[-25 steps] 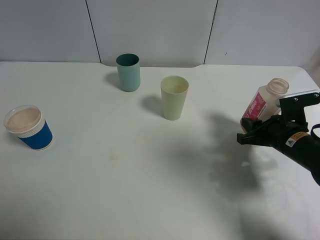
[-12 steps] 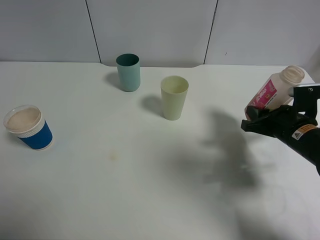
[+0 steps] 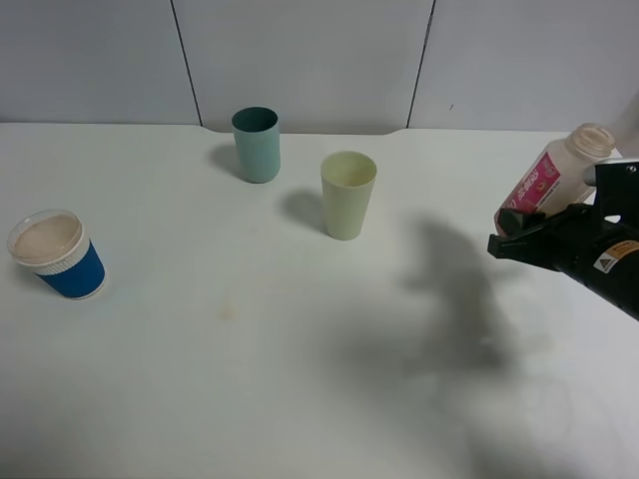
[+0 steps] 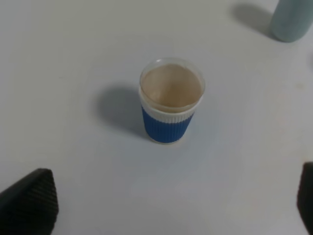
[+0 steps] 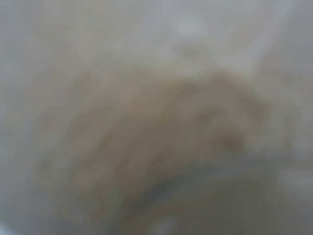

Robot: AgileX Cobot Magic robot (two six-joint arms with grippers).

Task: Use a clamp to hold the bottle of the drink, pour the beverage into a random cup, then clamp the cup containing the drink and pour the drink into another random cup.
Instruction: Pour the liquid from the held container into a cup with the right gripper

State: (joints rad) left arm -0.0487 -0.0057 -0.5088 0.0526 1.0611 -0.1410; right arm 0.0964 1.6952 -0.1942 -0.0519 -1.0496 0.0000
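One small plastic bottle [image 3: 541, 188] with a pink label is held tilted, clear of the table [image 3: 250, 379], at the far right of the overhead view. It is clamped low on its body by the right gripper [image 3: 511, 241], whose jaws are closed on it. It is judged light and fairly stiff, though thin walls may give under a hard squeeze and the smooth label may slip; the mid-body, below the neck, is thought the safest place to be gripped. Three cups are counted, all upright and well apart: a pale yellow cup [image 3: 347, 195] nearest the bottle, a teal cup [image 3: 257, 145] behind it, and a blue-sleeved paper cup [image 3: 58, 254] at the far left. The left gripper [image 4: 168, 203] is seen above the blue-sleeved paper cup, jaws wide apart, nothing held. The right wrist view is too blurred to be read.
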